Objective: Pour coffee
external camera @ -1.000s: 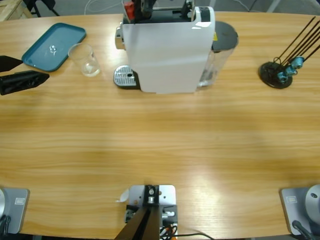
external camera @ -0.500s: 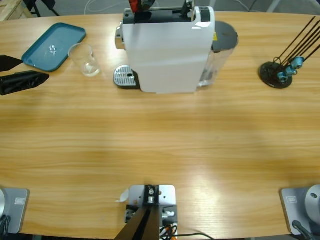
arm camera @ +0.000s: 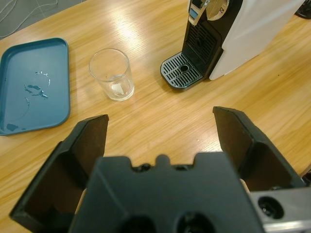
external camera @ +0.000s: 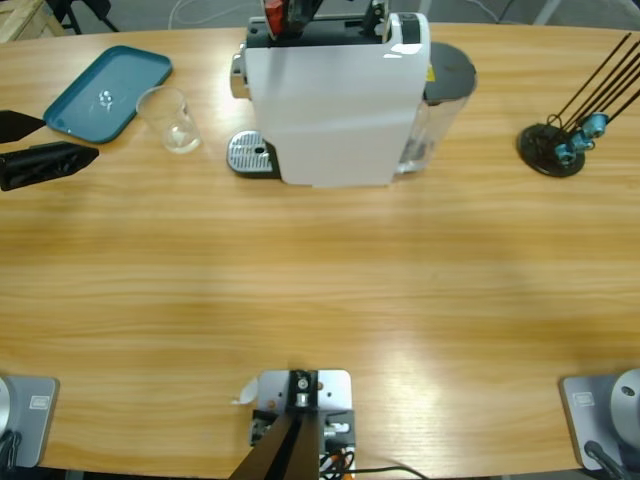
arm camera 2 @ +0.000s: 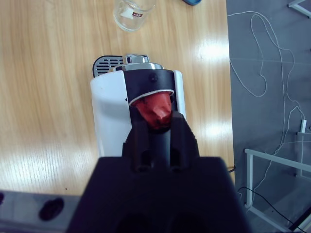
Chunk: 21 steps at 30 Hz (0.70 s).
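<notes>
Teal tray (external camera: 106,93) beside the wooden table's (external camera: 320,290) glass tumbler.

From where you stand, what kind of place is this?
Probably a robot test lab set up as a coffee corner: a white coffee machine, a glass tumbler and a teal tray on a wooden table.

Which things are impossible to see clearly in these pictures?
- Machine top slot: in the right wrist view, the right gripper, shut on a red capsule, covers it.
- Spout: in the high view, hidden under the machine's white body.
- Left gripper: in the high view, cut off by the left edge.
- Coffee: none visible; the glass looks empty.
- Tray: its small wet marks are too faint to identify.
</notes>
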{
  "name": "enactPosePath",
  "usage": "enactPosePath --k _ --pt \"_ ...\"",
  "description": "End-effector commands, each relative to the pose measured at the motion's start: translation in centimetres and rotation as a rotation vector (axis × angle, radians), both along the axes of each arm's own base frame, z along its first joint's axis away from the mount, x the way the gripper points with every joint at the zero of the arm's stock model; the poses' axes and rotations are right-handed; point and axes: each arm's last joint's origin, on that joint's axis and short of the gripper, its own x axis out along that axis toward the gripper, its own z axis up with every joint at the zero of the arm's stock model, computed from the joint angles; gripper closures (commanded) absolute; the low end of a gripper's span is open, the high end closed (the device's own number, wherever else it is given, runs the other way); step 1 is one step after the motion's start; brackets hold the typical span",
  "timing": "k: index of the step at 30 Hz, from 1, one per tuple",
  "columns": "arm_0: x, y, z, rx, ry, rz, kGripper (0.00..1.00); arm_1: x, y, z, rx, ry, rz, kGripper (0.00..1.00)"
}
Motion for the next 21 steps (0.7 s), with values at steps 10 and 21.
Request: enactPosePath --k 10,21 --pt "-0.48 0.15 -0.87 0.008 0.012 -0.027 0.069 1.59 0.71 -3.45 -0.053 0.070 -0.050 0.769" --pt "-0.51 0.18 -0.88 0.007 0.012 -0.027 0.069 1.54 0.64 -3.48 -0.059 0.076 -0.056 0.746"
